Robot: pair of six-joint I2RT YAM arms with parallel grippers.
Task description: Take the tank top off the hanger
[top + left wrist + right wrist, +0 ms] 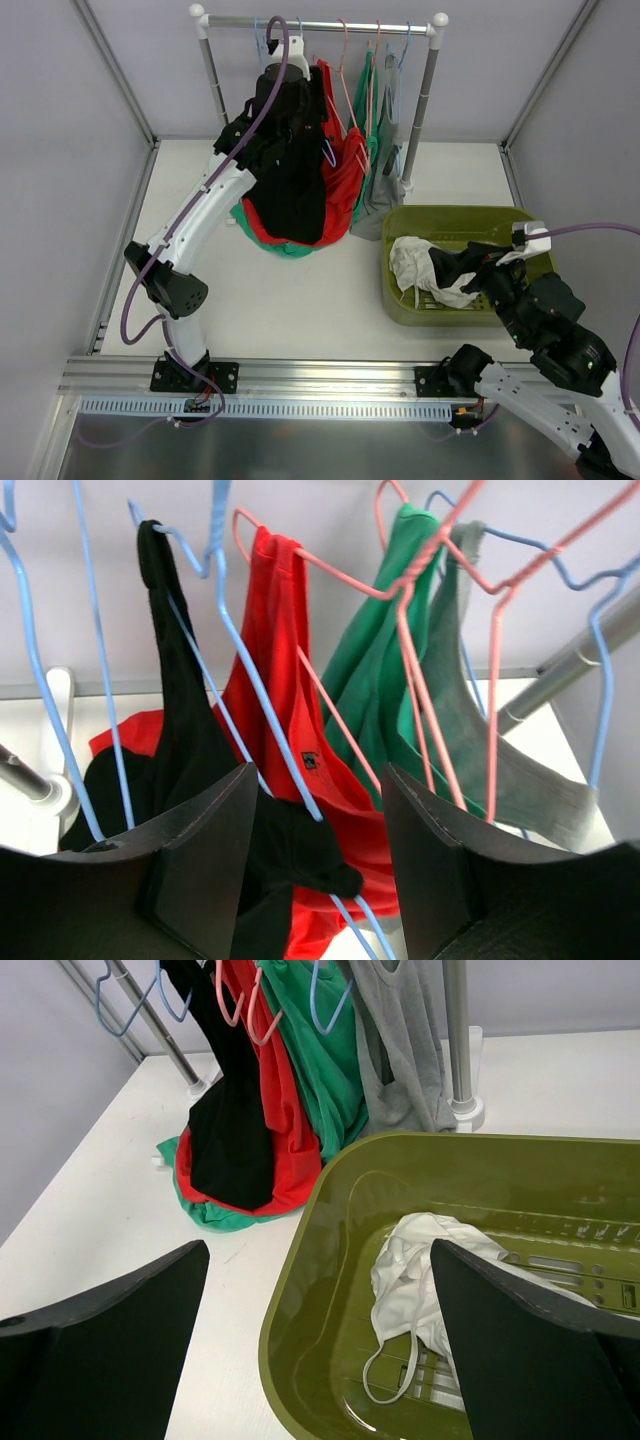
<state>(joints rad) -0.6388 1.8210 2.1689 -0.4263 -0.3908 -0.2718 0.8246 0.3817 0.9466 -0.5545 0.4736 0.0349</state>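
Observation:
A black tank top (290, 190) hangs from a blue hanger (270, 715) on the rack, its lower part piled on the table. In the left wrist view one black strap (170, 650) runs up to the hanger's shoulder, and a bunch of black fabric (300, 850) sits on the hanger's wire. My left gripper (318, 810) is open, and that bunch and the wire lie between its jaws. It shows high at the rack in the top view (277, 88). My right gripper (320, 1260) is open and empty over the basket's left part.
Red (290, 650), green (375, 670) and grey (470, 730) tank tops hang on pink and blue hangers right of the black one. The rack rail (320, 24) stands on two posts. An olive basket (400, 300) at right holds a white tank top (420, 1270).

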